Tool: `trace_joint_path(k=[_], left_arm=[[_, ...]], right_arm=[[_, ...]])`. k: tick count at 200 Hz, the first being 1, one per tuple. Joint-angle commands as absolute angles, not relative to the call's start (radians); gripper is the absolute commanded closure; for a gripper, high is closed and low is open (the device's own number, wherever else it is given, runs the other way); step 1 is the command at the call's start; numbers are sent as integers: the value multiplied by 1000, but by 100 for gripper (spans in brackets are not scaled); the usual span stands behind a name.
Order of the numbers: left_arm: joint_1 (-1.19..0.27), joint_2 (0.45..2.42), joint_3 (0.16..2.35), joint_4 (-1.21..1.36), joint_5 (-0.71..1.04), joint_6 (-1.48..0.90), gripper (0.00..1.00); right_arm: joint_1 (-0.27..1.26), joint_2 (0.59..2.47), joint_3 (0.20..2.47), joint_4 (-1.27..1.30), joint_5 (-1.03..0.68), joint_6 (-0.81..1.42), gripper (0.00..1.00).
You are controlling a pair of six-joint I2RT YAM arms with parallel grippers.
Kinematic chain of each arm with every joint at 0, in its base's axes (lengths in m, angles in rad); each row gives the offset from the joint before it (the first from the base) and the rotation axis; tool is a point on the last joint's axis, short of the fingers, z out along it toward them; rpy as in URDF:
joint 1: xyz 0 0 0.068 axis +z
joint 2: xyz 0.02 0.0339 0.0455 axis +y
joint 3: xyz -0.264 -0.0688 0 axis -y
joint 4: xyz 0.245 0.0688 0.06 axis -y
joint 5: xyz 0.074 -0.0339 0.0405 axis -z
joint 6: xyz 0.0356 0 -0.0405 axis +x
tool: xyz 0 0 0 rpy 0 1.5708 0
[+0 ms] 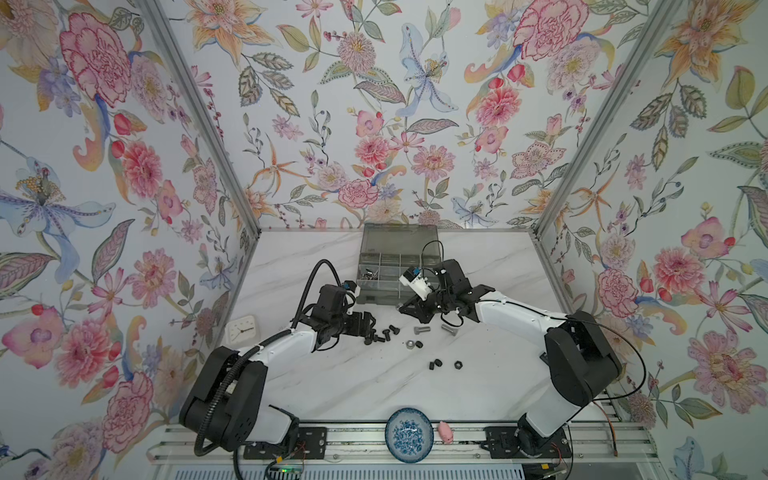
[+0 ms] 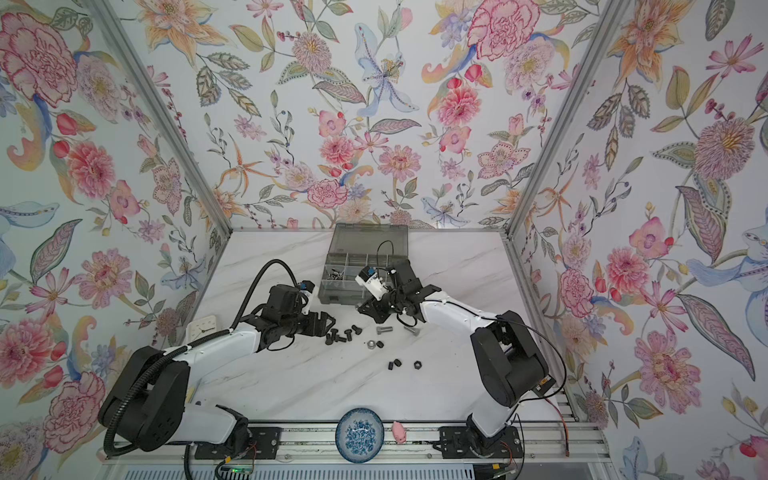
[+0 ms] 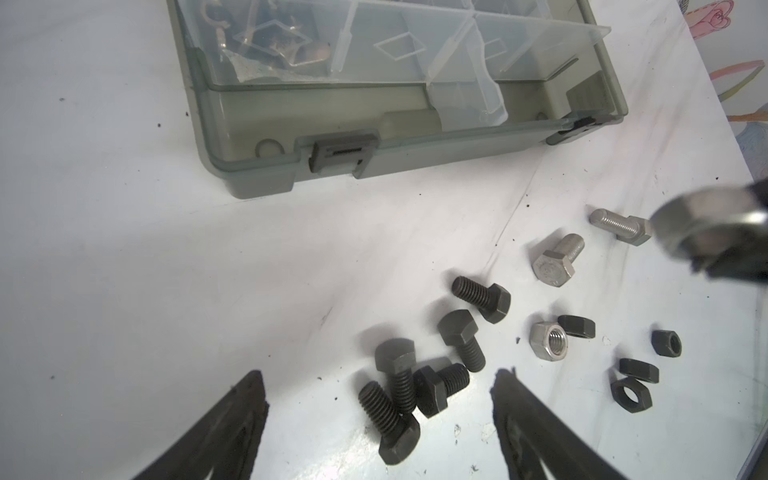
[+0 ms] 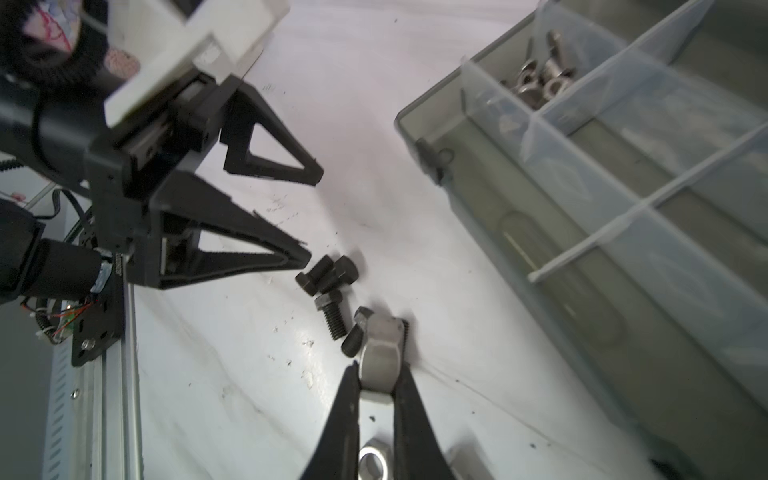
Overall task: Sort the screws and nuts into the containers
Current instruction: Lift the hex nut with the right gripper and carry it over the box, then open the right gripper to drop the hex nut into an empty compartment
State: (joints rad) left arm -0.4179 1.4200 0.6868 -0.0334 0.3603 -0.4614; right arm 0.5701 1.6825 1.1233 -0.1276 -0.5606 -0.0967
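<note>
We are gripping a silver hex piece (image 4: pixel 380 353) in our right gripper (image 4: pixel 380 368) beside the organizer box (image 4: pixel 498 257), whose corner compartment (image 4: pixel 496 104) is holding silver wing nuts (image 4: pixel 540 81). Our left gripper (image 3: pixel 380 376) is hovering wide open over black screws (image 3: pixel 395 357) lying on the table (image 3: pixel 166 291).

Setting: a robot test cell in a lab. Three walls are formed by panels papered with a floral print (image 1: pixel 374 124) and are joined at the corners by bare aluminium posts (image 1: pixel 195 120). A marble-patterned worktop (image 1: pixel 374 386) is enclosed by them. Along the lower edge of both top views an aluminium rail (image 1: pixel 457 446) is seen, to which the left arm (image 1: pixel 232 395) and the right arm (image 1: pixel 582 361) are bolted. Loose wiring (image 1: pixel 610 428) and a lit circuit board (image 1: pixel 284 471) are left exposed there.
</note>
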Motion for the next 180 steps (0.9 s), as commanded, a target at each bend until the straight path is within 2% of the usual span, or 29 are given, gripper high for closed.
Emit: trace_joint_path(k=[1, 92, 158, 180], left_arm=[[-405, 1401, 683, -25, 366, -467, 13], [-403, 1387, 686, -3, 374, -485, 11], [-404, 1376, 670, 18, 372, -505, 7], [-403, 1369, 664, 22, 371, -507, 1]], right_arm=[[550, 1723, 1221, -123, -548, -80, 100], [545, 2072, 1629, -181, -363, 11, 100], [557, 2197, 1743, -245, -317, -3, 100], [561, 2209, 1746, -256, -308, -9, 97]])
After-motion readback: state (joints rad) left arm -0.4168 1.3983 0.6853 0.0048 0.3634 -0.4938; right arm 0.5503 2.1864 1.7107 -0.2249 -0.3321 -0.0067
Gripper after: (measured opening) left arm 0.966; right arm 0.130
